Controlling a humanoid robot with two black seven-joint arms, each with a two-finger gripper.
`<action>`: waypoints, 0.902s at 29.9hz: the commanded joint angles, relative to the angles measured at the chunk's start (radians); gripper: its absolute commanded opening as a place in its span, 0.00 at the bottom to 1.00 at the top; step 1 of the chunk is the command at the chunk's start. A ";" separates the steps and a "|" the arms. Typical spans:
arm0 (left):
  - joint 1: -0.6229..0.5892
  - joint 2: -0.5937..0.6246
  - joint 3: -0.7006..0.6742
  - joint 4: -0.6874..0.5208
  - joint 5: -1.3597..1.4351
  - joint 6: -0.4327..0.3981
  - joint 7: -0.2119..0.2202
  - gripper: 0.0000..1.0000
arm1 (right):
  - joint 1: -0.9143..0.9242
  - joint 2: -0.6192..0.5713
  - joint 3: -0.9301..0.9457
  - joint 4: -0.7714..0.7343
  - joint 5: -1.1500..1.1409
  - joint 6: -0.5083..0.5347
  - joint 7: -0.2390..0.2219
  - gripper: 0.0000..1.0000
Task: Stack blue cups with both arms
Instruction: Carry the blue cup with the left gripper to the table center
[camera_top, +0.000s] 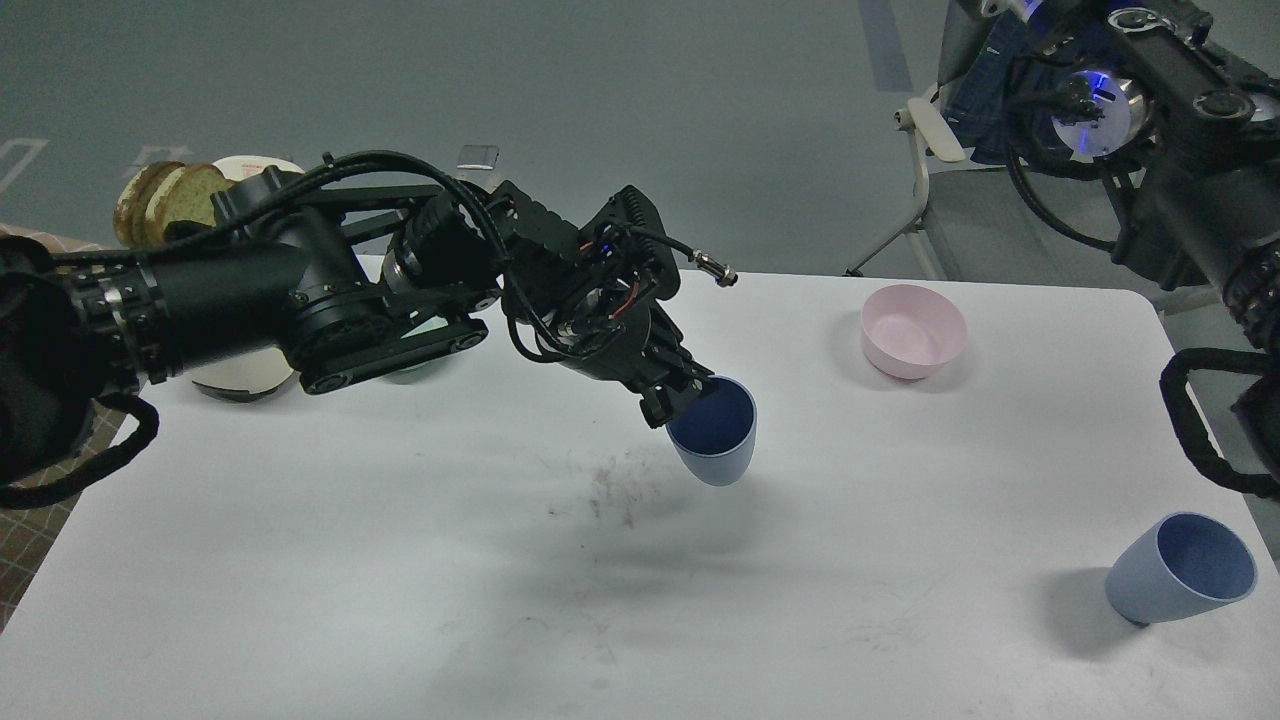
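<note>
My left gripper (678, 398) is shut on the rim of a blue cup (717, 440) and holds it nearly upright over the middle of the white table (400, 560), base close to the surface. A second blue cup (1180, 568) stands upright at the table's front right corner. My right arm (1180, 180) comes in at the upper right, off the table; its gripper is out of view.
A pink bowl (912, 330) sits at the back right. A cream toaster (240, 370) with bread slices (165, 195) stands at the back left, mostly behind my left arm, which also hides the mint-green bowl. A chair (930, 150) stands beyond the table. Dark scuff marks (615, 490) lie mid-table.
</note>
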 joint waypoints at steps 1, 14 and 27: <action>-0.013 -0.023 0.039 0.016 0.002 0.000 0.000 0.00 | -0.004 0.000 -0.001 0.000 0.000 0.000 0.000 1.00; -0.020 -0.070 0.085 0.014 0.001 0.000 0.000 0.00 | -0.011 -0.002 -0.003 0.000 0.000 0.000 0.000 1.00; -0.020 -0.064 0.078 0.014 -0.020 0.000 0.000 0.72 | -0.011 -0.008 -0.008 0.002 0.000 0.000 0.000 1.00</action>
